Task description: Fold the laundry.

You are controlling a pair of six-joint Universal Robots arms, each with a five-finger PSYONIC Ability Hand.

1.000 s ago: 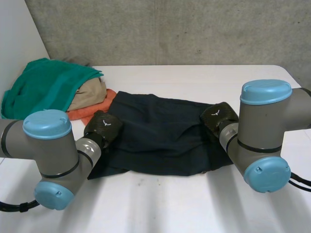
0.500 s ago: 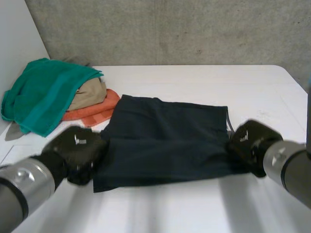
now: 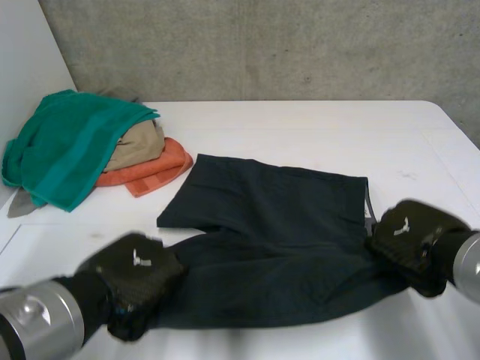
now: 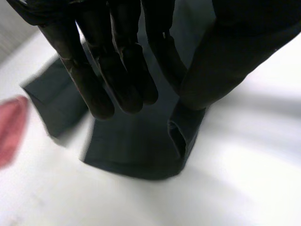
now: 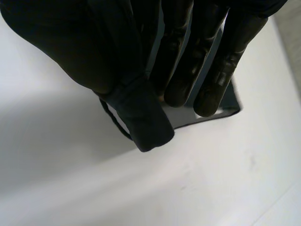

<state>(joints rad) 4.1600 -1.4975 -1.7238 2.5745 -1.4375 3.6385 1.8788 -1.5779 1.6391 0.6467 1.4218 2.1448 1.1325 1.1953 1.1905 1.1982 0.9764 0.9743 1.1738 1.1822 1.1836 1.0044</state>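
A dark navy garment (image 3: 277, 232) lies spread across the middle of the white table (image 3: 300, 127). My left hand (image 3: 139, 279) is at its near left corner, and the cloth (image 4: 188, 127) there is pinched between fingers (image 4: 117, 70) and thumb and lifted a little. My right hand (image 3: 409, 236) is at the garment's near right corner. In the right wrist view a fold of the cloth (image 5: 141, 117) wraps its thumb under the straight fingers (image 5: 207, 61). The garment's far edge lies flat on the table.
At the table's far left corner sits a pile: a teal towel (image 3: 67, 135) over a tan cloth (image 3: 139, 142) and an orange cloth (image 3: 154, 171). A grey wall (image 3: 262, 45) stands behind the table.
Both hands have come toward the table's near edge with the garment's near corners held, so the garment has slid nearer and stretched out. The arms' elbows have left the view.
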